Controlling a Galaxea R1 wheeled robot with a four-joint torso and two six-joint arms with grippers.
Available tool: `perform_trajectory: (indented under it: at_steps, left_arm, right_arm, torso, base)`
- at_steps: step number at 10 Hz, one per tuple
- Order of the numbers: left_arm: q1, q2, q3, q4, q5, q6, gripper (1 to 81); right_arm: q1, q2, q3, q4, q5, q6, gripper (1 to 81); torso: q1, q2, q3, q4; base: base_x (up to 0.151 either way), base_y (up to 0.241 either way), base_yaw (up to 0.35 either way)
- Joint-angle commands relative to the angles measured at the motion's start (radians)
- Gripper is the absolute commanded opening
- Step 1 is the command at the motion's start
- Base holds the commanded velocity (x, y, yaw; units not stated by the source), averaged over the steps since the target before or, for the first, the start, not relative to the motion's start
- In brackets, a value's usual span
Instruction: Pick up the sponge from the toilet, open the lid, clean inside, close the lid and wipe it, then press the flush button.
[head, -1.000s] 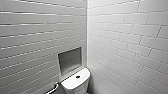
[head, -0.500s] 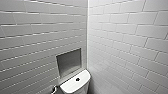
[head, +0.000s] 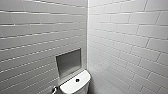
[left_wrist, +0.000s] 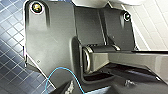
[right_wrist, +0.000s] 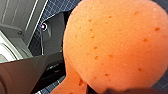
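Grips the sponge (right_wrist: 115, 45) in the right pincer (right_wrist: 107, 90), lifted off the blue-tiled floor (right_wrist: 60, 7) and pressed so near the wrist camera as to crop its rounded end and leave the pinched middle barely legible. Cannot tell whether the left pincer (left_wrist: 95, 88) is clenched or released, masked by the dark wrist plate above the same floor. Faces a white-tiled corner, with the toilet (head: 75, 86) cropped to its tank top and the flush button (head: 77, 80) at its middle.

Orange porous sponge (right_wrist: 115, 45); dark flush btn (head: 77, 80) mid toilet (head: 70, 88) tank.
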Motion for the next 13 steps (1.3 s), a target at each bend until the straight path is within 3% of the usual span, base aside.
perform_trajectory:
  at_steps: [1, 7, 10, 11, 13]
  left_arm:
    - [-0.042, -0.024, 0.040, 0.005, 0.056, 0.006, 81.1]
    - [-0.178, -0.289, 0.450, -0.007, 0.074, 0.002, 81.1]
    - [-0.322, -0.466, 0.690, -0.045, 0.168, -0.014, 81.1]
    - [-0.364, -0.501, 0.735, -0.061, 0.171, -0.014, 81.1]
    - [-0.469, -0.551, 0.821, -0.099, 0.247, -0.015, 81.1]
  right_arm:
    - [0.035, -0.036, 0.039, 0.011, -0.056, -0.005, 1.0]
    - [0.056, -0.222, 0.300, 0.012, -0.047, 0.006, 1.0]
    - [0.070, -0.239, 0.337, 0.012, -0.047, 0.006, 1.0]
    - [0.073, -0.239, 0.337, 0.012, -0.047, 0.006, 1.0]
    - [0.073, -0.239, 0.340, 0.012, -0.039, 0.008, 1.0]
  torso:
    - [0.000, 0.000, 0.000, 0.000]
    - [0.000, 0.000, 0.000, 0.000]
    - [0.000, 0.000, 0.000, 0.000]
    - [0.000, 0.000, -0.030, 0.000]
    - [0.000, 0.000, -0.066, 0.000]
  base:
    - [0.000, 0.000, 0.000]
    - [0.000, 0.000, 0.000]
    - [0.000, 0.000, 0.000]
    - [0.000, 0.000, 0.000]
    - [0.000, 0.000, 0.000]
